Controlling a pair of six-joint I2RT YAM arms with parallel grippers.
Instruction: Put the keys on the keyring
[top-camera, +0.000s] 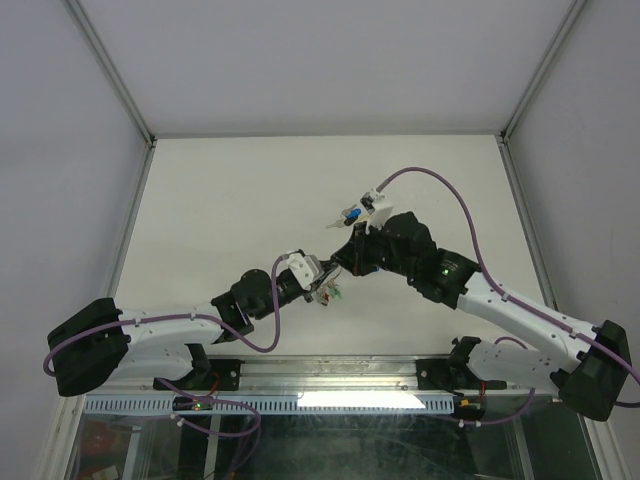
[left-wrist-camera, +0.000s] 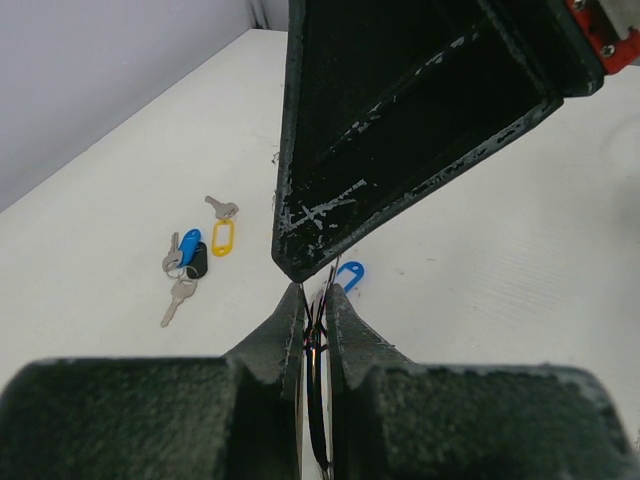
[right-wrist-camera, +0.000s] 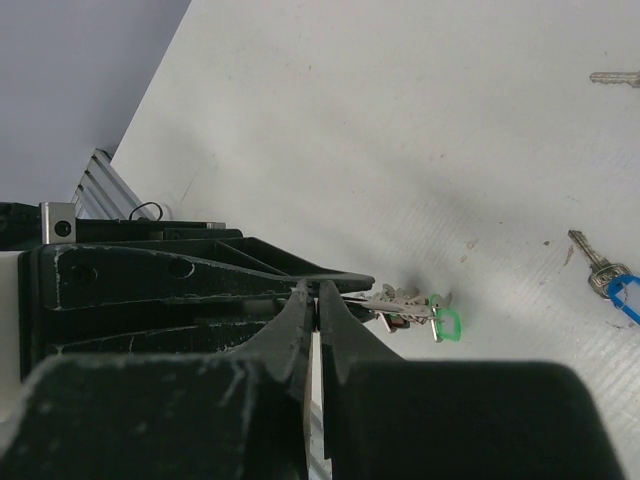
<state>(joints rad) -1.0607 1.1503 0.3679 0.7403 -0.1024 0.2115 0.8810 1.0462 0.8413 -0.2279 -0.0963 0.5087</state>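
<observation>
Left gripper (left-wrist-camera: 312, 292) comes in from the left and right gripper (right-wrist-camera: 312, 290) from the right; they meet tip to tip over the middle of the table (top-camera: 220, 200). Keyring (right-wrist-camera: 405, 305) sits at that junction, between the left fingers. Loose keys (left-wrist-camera: 186, 266) lie on the table just far of the tips.

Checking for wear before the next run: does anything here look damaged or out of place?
Only wear: the right gripper has white scratches on its finger. The keys lie loose on the table; nothing spilled.
</observation>
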